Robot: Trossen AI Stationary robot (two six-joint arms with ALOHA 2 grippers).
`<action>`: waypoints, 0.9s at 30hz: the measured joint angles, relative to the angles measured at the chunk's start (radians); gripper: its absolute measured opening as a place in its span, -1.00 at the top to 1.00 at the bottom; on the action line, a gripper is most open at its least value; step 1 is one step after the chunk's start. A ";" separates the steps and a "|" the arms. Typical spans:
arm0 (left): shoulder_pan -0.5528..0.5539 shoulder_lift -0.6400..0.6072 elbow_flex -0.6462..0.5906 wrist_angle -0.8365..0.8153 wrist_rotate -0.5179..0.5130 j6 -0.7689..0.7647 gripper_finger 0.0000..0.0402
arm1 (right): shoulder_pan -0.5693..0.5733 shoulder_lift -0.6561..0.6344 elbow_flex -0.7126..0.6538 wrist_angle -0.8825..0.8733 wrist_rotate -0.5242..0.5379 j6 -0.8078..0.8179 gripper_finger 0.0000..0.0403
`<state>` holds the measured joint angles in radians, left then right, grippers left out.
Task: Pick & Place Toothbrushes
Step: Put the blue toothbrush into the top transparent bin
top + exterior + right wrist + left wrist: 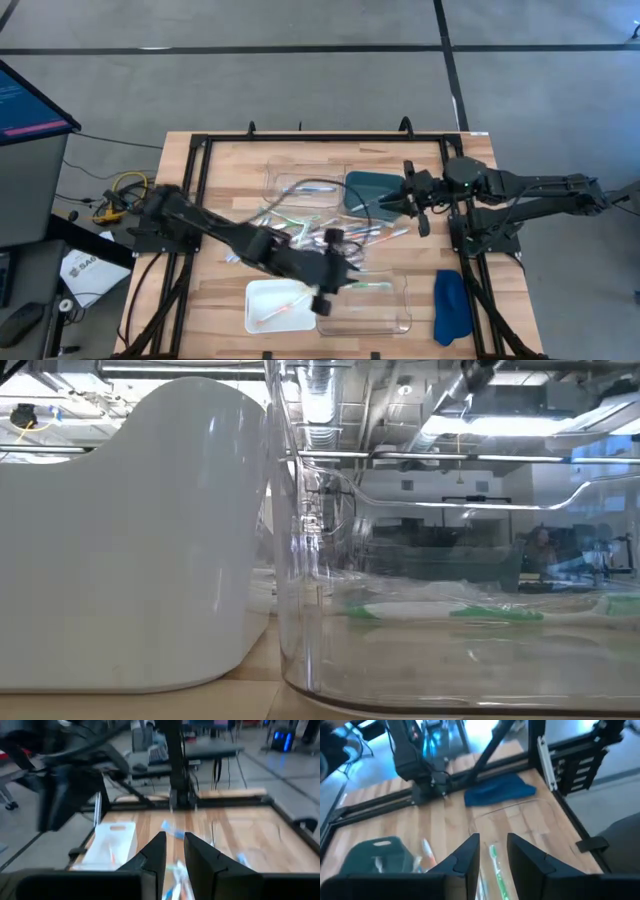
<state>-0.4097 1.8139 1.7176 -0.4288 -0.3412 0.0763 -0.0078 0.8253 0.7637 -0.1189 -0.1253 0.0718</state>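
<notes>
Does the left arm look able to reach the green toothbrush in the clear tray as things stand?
Probably yes. The left gripper hangs right over the green toothbrush lying in the clear tray, fingers apart, with nothing between them.

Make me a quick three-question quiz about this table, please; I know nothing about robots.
1. True or false: the green plastic toothbrush lies in the white tray.
2. The right gripper hangs nearest: A the loose pile of toothbrushes mid-table, B the crumpled blue cloth, C the white tray.
3. Fill in: the left gripper, above the green toothbrush, has its jaws ____.
Key: 1 false, it lies in the clear plastic tray; 2 A; 3 open.
</notes>
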 joint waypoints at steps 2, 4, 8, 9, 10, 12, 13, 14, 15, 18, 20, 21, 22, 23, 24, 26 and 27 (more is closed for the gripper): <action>0.015 -0.098 -0.141 0.091 0.000 0.000 0.54 | 0.000 0.014 -0.001 0.012 0.000 -0.001 0.69; 0.033 -0.207 -0.310 0.200 -0.001 0.003 0.54 | -0.001 0.035 -0.002 0.027 0.000 -0.003 0.69; 0.091 -0.425 -0.616 0.499 0.000 0.018 0.53 | -0.026 0.097 -0.002 0.112 0.000 -0.013 0.69; 0.105 -0.483 -0.691 0.601 0.000 0.025 0.53 | -0.033 0.120 -0.002 0.145 0.000 -0.025 0.69; 0.117 -0.533 -0.760 0.697 0.000 0.040 0.53 | -0.043 0.143 -0.002 0.180 0.000 -0.043 0.69; 0.145 -0.617 -0.898 0.875 -0.001 0.081 0.53 | -0.060 0.194 -0.002 0.261 0.000 -0.093 0.69; 0.159 -0.650 -0.961 0.944 0.000 0.100 0.53 | -0.067 0.217 -0.002 0.298 0.000 -0.119 0.69; 0.176 -0.680 -1.025 1.005 0.000 0.111 0.53 | -0.076 0.244 -0.002 0.338 0.000 -0.143 0.69; 0.196 -0.706 -1.080 1.068 0.000 0.123 0.53 | -0.085 0.271 -0.002 0.369 0.000 -0.162 0.69; 0.264 -0.755 -1.195 1.240 0.002 0.126 0.53 | -0.109 0.351 -0.002 0.468 0.000 -0.219 0.69; 0.300 -0.775 -1.220 1.291 0.010 0.116 0.53 | -0.126 0.398 -0.002 0.559 0.000 -0.280 0.69; 0.314 -0.788 -1.220 1.304 0.032 0.107 0.53 | -0.133 0.420 0.000 0.610 0.000 -0.299 0.69; 0.325 -0.802 -1.216 1.312 0.067 0.106 0.53 | -0.139 0.442 0.006 0.655 0.000 -0.311 0.69; 0.334 -0.813 -1.201 1.313 0.110 0.108 0.53 | -0.145 0.459 0.010 0.689 0.000 -0.310 0.69; 0.342 -0.822 -1.184 1.315 0.154 0.118 0.53 | -0.151 0.475 0.016 0.720 0.000 -0.310 0.69; 0.350 -0.840 -1.150 1.314 0.230 0.126 0.53 | -0.161 0.506 0.044 0.788 0.000 -0.310 0.69; 0.349 -0.843 -1.128 1.315 0.258 0.123 0.53 | -0.165 0.514 0.057 0.813 0.000 -0.310 0.69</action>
<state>-0.0603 0.9708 0.5901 0.8867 -0.0834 0.1994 -0.1725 1.3388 0.8203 0.6943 -0.1257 -0.2382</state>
